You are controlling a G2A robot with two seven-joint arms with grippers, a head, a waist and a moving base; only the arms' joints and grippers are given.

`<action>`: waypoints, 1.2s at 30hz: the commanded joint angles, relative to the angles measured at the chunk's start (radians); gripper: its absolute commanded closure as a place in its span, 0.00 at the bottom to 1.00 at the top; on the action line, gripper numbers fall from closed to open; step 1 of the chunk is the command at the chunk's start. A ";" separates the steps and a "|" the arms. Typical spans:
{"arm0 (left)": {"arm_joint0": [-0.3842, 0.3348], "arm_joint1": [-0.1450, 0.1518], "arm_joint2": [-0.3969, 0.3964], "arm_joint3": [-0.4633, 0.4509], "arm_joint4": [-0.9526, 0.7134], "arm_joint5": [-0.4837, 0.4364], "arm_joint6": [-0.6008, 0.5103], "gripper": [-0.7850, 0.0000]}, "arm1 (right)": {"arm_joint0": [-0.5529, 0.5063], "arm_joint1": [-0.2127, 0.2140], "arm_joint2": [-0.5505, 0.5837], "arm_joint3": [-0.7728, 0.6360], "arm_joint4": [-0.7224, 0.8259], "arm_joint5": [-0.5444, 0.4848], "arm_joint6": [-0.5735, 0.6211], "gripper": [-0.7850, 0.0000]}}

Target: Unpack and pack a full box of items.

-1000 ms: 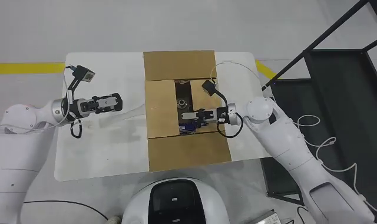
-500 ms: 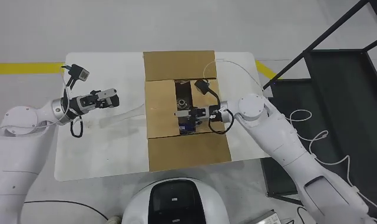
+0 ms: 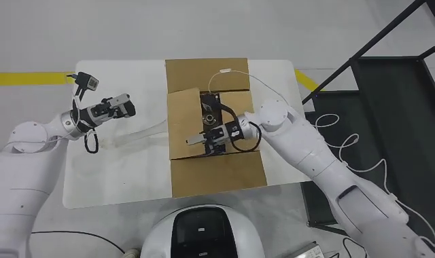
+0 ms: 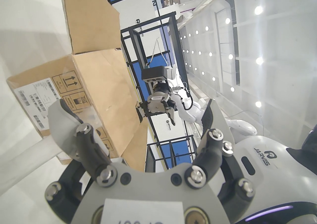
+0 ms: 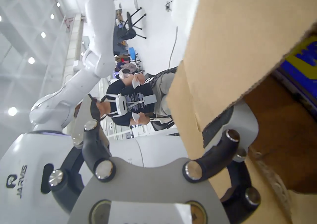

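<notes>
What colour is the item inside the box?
Blue with yellow markings. The item shows best in the right wrist view, under the box flap.

Left gripper (image 4: 135,113) facing the opened cardboard box (image 4: 104,81)
The left gripper is above the white bench (image 4: 22,24), jaws spread wide with nothing between them. Just ahead the box stands on the bench with two flaps open, two still lying over the top, and a printed label (image 4: 32,103) on the near side. The right gripper (image 4: 155,116) is at the box's opening with jaws apart, a black frame (image 4: 173,37) behind it
</notes>
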 commanded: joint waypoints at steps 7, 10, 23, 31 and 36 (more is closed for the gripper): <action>0.032 0.006 -0.071 -0.093 -0.078 -0.033 0.032 0.00 | 0.049 -0.068 -0.071 0.064 0.179 -0.056 -0.036 0.00; 0.055 0.008 -0.096 -0.127 -0.094 -0.039 0.042 0.00 | 0.071 -0.108 -0.129 0.093 0.185 -0.075 -0.116 0.00; 0.120 0.008 -0.118 -0.183 -0.079 0.005 0.059 0.00 | 0.119 -0.209 -0.286 0.126 -0.083 -0.073 -0.344 0.00; 0.045 -0.025 0.029 -0.073 0.081 0.048 0.107 0.00 | 0.078 -0.175 -0.209 0.058 -0.145 -0.073 -0.327 0.00; -0.006 -0.051 0.106 0.004 0.136 0.056 0.130 0.00 | -0.001 -0.115 -0.079 -0.053 -0.165 -0.066 -0.295 0.00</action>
